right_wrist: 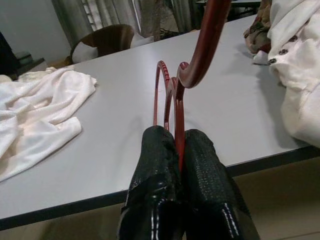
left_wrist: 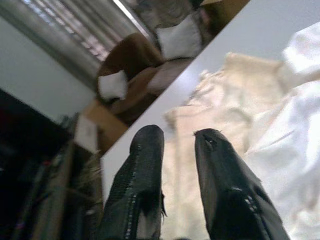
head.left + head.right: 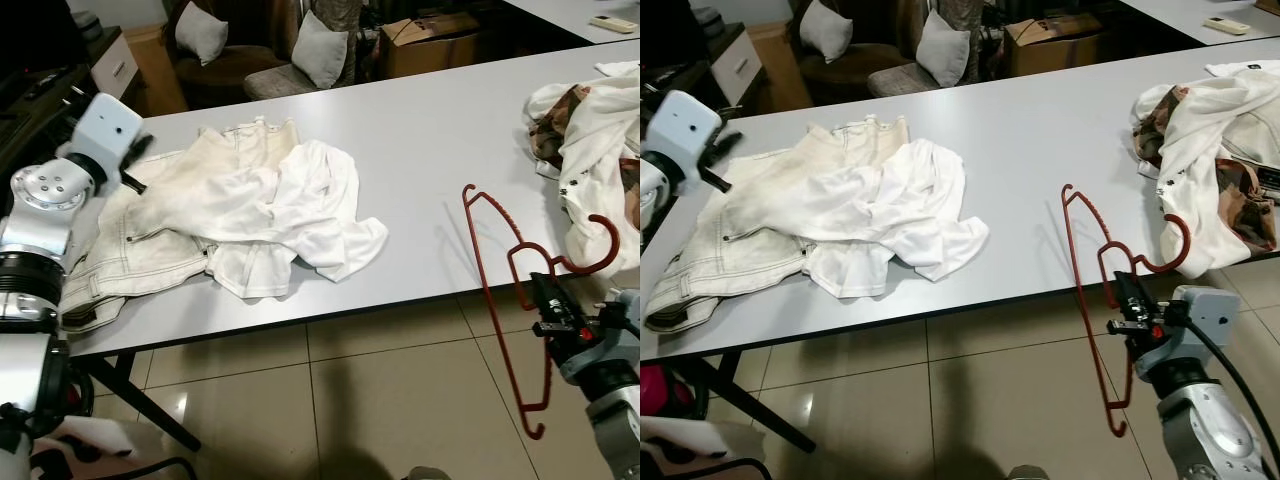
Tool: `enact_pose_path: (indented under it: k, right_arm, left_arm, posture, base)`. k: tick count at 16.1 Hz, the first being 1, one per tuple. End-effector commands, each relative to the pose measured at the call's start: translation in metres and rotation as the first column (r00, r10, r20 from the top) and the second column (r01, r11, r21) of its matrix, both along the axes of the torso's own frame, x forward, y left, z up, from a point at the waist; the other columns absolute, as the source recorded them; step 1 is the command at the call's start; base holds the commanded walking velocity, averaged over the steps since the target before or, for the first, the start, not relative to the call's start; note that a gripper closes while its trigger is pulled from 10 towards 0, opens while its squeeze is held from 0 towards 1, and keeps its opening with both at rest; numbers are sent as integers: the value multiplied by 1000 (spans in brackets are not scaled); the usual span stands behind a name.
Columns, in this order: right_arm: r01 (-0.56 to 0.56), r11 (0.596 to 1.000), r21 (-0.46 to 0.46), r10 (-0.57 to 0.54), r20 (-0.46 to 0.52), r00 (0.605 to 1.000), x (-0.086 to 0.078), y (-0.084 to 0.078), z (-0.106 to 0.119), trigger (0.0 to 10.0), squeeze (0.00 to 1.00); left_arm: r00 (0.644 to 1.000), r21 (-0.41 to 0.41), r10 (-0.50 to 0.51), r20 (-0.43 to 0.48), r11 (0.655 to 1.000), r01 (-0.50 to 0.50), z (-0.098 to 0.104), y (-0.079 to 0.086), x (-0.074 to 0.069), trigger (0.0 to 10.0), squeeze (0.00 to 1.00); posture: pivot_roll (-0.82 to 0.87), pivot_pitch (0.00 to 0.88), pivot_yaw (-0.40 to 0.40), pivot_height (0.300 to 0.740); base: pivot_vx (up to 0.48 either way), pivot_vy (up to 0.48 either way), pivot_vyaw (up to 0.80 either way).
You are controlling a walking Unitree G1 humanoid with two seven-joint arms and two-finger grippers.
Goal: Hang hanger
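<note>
Right claw (image 3: 545, 292) is clamped on red hanger (image 3: 505, 290) at tabletop (image 3: 430, 150) edge; left claw (image 2: 175, 145) is held narrowly parted above white clothes (image 3: 240, 205). No writing is legible.

The left tool (image 2: 177, 150) is hovering with its two black fingers (image 2: 142, 170) slightly parted over cream and white clothes (image 2: 240, 110) lying on the grey table (image 2: 270, 25). Farther off, a brown armchair (image 2: 135, 55) is holding pale cushions (image 2: 180, 37).

The dark red hanger (image 3: 505, 290) is clamped near its neck between the right pincer (image 1: 179, 142) fingers, its hook curving up above them, its frame stretching ahead and below.
</note>
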State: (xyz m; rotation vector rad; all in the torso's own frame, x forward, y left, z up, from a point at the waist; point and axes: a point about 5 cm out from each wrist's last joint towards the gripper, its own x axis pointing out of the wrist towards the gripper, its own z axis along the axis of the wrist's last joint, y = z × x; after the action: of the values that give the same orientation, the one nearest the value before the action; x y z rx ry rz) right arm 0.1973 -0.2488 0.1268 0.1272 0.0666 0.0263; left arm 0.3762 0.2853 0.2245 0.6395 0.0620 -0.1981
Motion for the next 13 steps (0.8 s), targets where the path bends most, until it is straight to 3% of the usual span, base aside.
enact_pose_path:
  k: [1,2,3,4,5,6,10,13]
  right_arm:
    - [21,1000,-11,-21,-23,1000,1,-3,-2,10000,0]
    - [26,1000,-15,-26,-22,999,2,-4,-2,10000,0]
    - [33,999,-15,-33,-20,999,3,-6,-1,10000,0]
    - [35,999,-12,-35,-22,999,5,-6,-2,10000,0]
    - [40,999,-7,-40,-26,999,5,-5,-3,10000,0]
    - [51,999,0,-51,-37,998,5,-4,-5,10000,0]
    - [55,998,-4,-55,-74,996,-3,-1,-11,10000,0]
    - [52,999,-1,-52,-90,995,-5,0,-13,10000,0]
  left_arm:
    - [1000,-15,-6,8,1000,6,6,0,1,10000,1000]
    - [1000,-16,-8,22,1000,9,7,-1,1,10000,1000]
    - [994,-15,-108,17,994,108,6,-17,3,10000,1000]
    - [937,-40,-346,-38,938,345,-9,-55,0,10000,1000]
    - [880,-92,-464,-106,885,456,-27,-79,-4,10000,773]
    - [828,-221,-530,-184,843,490,-50,-106,-8,10000,0]
    - [749,-429,-614,-250,763,483,-86,-163,-16,10000,0]
    - [748,-422,-601,-283,778,466,-101,-183,-19,10000,0]
  posture:
    - [-263,0,143,740]
    - [-262,0,142,740]
    - [-254,0,136,740]
    - [-254,0,136,740]
    - [-257,0,138,740]
    - [-268,0,145,740]
    - [-299,0,154,740]
    - [-317,0,149,740]
  base:
    - [0,0,0]
    - [0,0,0]
    - [0,0,0]
    - [0,0,0]
    - [0,0,0]
    - [0,0,0]
    - [0,0,0]
    - [0,0,0]
